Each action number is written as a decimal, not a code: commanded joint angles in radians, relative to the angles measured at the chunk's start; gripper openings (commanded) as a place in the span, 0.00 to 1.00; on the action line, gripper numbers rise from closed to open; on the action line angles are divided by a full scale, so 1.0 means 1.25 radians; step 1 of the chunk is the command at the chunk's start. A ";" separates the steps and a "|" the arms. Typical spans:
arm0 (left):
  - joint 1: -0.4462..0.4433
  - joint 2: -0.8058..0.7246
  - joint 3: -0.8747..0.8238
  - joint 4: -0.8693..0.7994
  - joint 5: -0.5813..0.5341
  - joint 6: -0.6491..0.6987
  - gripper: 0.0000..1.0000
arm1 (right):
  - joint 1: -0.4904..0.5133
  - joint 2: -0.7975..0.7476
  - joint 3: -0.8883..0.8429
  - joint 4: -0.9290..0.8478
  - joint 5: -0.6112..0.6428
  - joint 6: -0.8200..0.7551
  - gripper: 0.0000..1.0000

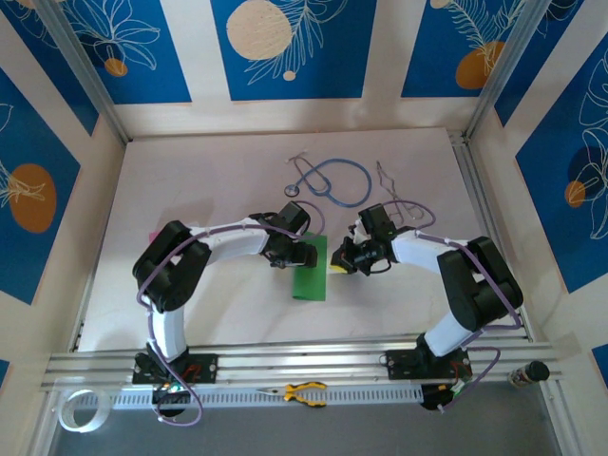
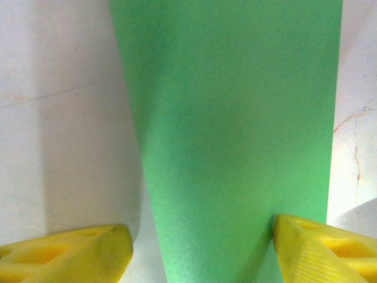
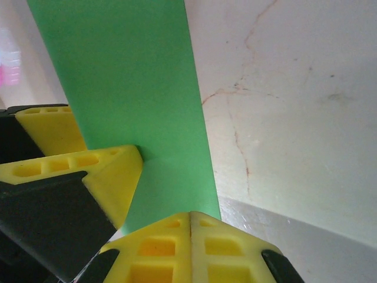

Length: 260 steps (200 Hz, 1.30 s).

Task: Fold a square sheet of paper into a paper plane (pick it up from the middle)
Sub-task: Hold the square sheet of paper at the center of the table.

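Top external: square sheet of paper [image 1: 309, 275] folded narrow (plane far off), left claw [image 1: 307, 256] wide, right claw [image 1: 339, 267] shut.

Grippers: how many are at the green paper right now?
2. The left gripper is open, its fingers straddling the green paper. The right gripper is shut on the paper's right edge. Both are in plain view.

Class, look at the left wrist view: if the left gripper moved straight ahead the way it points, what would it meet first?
Most likely the green sheet of paper, lying between the left gripper's open fingers; how near is unclear.
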 commanded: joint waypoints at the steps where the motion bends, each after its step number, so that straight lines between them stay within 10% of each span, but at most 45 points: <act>1: -0.006 0.092 -0.050 0.003 -0.008 -0.001 0.72 | 0.000 -0.020 -0.004 -0.021 0.015 0.012 0.04; 260: -0.009 0.107 -0.046 0.005 -0.008 0.012 0.72 | 0.060 0.115 0.064 0.072 -0.047 0.021 0.03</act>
